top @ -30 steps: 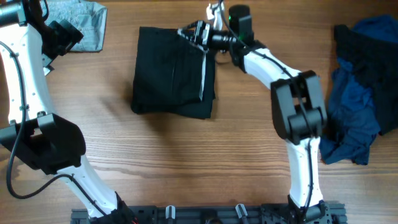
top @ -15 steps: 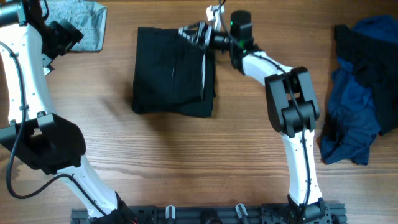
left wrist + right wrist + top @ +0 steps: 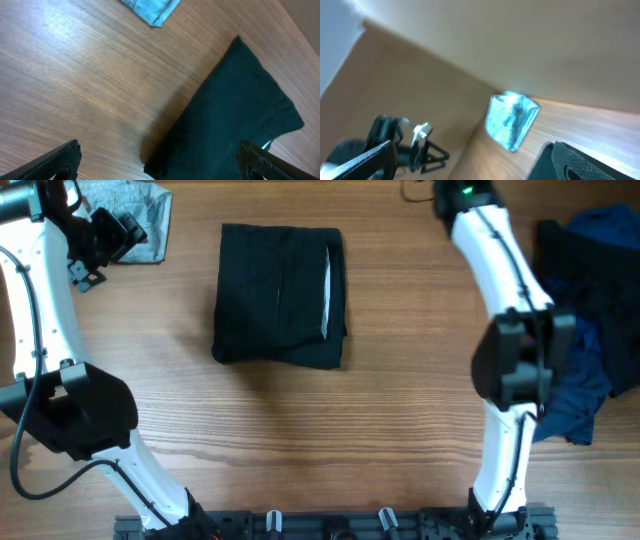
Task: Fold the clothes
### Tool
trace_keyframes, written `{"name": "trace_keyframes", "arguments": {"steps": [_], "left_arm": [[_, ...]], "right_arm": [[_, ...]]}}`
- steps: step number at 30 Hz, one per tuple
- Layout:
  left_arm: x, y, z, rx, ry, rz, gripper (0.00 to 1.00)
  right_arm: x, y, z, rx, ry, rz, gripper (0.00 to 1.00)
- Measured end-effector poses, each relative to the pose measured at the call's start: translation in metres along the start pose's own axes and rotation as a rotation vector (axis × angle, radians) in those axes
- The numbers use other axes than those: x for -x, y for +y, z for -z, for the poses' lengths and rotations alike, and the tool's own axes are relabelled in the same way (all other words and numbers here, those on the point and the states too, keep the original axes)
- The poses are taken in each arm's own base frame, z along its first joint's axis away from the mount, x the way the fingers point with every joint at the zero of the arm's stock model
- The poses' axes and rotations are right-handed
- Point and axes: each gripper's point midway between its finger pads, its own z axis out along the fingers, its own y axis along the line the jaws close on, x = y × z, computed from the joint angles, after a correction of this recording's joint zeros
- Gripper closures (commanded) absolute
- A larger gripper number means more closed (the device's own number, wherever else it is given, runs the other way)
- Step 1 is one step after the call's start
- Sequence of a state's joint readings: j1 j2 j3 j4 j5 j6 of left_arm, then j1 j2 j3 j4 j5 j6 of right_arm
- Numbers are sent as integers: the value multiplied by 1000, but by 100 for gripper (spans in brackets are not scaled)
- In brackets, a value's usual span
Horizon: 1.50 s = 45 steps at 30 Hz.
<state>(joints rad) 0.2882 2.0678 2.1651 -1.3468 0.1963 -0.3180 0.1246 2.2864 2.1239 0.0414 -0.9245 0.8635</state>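
The black shorts (image 3: pixel 280 295) are sitting as a folded, roughly rectangular bundle on the far-middle part of the wooden table (image 3: pixel 300 440), a little left of centre in the overhead view. A thin strip of pale lining (image 3: pixel 327 290) peeks out along the right side of the bundle, running front to back. The edges look fairly square, though the near right corner is a bit lumpy. Both grippers are clear of the fabric.

The left gripper (image 3: pixel 159 150) hangs off to the left of the shorts, well apart from them, up near the far-left corner of the table. Its wrist cam shows both fingers (image 3: pixel 55 162) spread out to the edges of the shot, with just wood and a corner of the shorts between them. So the jaws are wide apart and it's carrying nothing. Right by it, at the far-left edge, lies the light-blue denim garment (image 3: pixel 135 210), partly cropped off.

The right gripper (image 3: pixel 470 150) is up at the far edge, to the right of the shorts, and in the overhead it's basically cut off by the top of the frame. Its wrist cam is blurry and looks across the table, but the two fingers sit far apart at the bottom corners with nothing clamped. Empty too.

Over at the right edge of the table there's a rumpled heap of blue garments (image 3: pixel 580 330), royal blue with darker navy on top, well apart from the shorts.
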Motion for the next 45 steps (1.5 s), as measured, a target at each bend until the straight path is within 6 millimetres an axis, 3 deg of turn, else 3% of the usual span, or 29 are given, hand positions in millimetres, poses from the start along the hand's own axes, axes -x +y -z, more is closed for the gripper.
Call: {"name": "trace_keyframes", "arguments": {"steps": [4,8,11,14,17,22,23,25,33,40,45], "left_arm": [[4,-6,0,-20,-17,-30,4],[4,-24,-3,-38,-40,-155,3],[-4,-49,-6,-58,-49,-279,3],[-14,-65,-10,-44,-49,-352,0],[-20,-70,-16,-42,-28,-365,0],[-35,-73,-47,-128,94,-334,0],[-42,-72,-66,-148,152,-320,0],[-50,-69,-87,-157,214,-303,0],[-82,-57,-152,-190,412,-267,0],[-99,-61,-176,-277,494,-286,0],[-100,-64,-183,-307,496,-302,0]], "right_arm": [[25,-1,44,-256,-104,-17,0],[43,-3,116,-691,-238,95,0],[44,-2,180,-1035,-286,192,0],[30,-14,223,-1247,-233,191,0],[0,-43,258,-1381,-120,73,0],[-13,-82,297,-1452,-96,-107,0],[-13,-85,302,-1454,-100,-124,0],[-11,-89,311,-1455,-111,-146,0],[-8,-94,325,-1437,-123,-180,0],[-9,-93,319,-1411,-113,-184,0],[-10,-92,315,-1387,-105,-186,0]]}}
